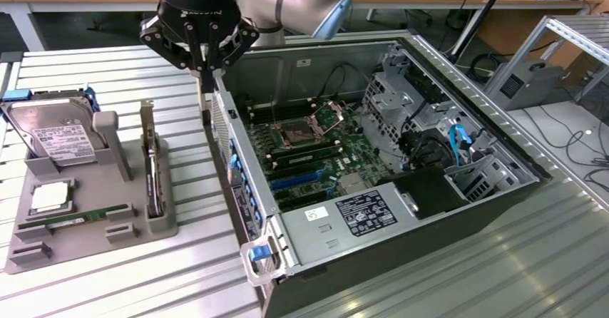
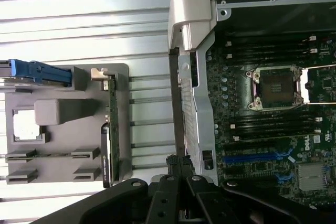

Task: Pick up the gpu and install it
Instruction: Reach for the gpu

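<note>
The gpu (image 1: pixel 150 162) is a thin dark card with a silver bracket at its far end. It stands on edge in a slot of the grey holder tray (image 1: pixel 114 225), at the exterior view's left. In the wrist view the gpu (image 2: pixel 111 129) shows edge-on in the same tray (image 2: pixel 58 124). My gripper (image 1: pixel 205 86) hangs shut and empty over the rear wall of the open computer case (image 1: pixel 285 68), a short way to the right of the card. Its fingertips (image 2: pixel 181 163) are pressed together above that wall. The motherboard (image 1: pixel 314 147) lies exposed inside the case.
The tray also holds a silver hard drive (image 1: pixel 57 136) standing upright, a processor (image 1: pixel 48 198) and a green memory stick (image 1: pixel 81 219). The case has drive cages and cables (image 1: pixel 447 140) on its right side. Desks and a metal frame (image 1: pixel 561 40) stand behind.
</note>
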Available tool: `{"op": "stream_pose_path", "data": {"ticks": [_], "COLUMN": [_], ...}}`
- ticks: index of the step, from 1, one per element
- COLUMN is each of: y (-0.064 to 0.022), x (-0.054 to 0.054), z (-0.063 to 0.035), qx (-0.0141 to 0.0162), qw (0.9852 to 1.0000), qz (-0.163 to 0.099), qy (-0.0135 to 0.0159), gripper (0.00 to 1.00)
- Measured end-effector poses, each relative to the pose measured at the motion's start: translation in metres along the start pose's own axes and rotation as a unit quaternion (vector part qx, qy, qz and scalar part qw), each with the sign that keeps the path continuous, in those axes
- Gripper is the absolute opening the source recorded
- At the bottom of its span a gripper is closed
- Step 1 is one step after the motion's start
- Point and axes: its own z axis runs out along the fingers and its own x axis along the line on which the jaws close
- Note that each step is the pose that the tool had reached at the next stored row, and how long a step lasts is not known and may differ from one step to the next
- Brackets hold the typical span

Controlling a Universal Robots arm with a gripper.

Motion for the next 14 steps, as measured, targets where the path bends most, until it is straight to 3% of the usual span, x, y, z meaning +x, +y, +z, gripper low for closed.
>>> {"op": "stream_pose_path", "data": {"ticks": [7,14], "y": [-0.0004,-0.0013], "x": [0.005,0.018], "z": [-0.0001,-0.0005], "qx": [0.0000,0.0000], "qw": [1.0000,1.0000], "qz": [0.000,0.000], "qy": [0.0000,0.0000], "gripper": [0.11,0.11]}}
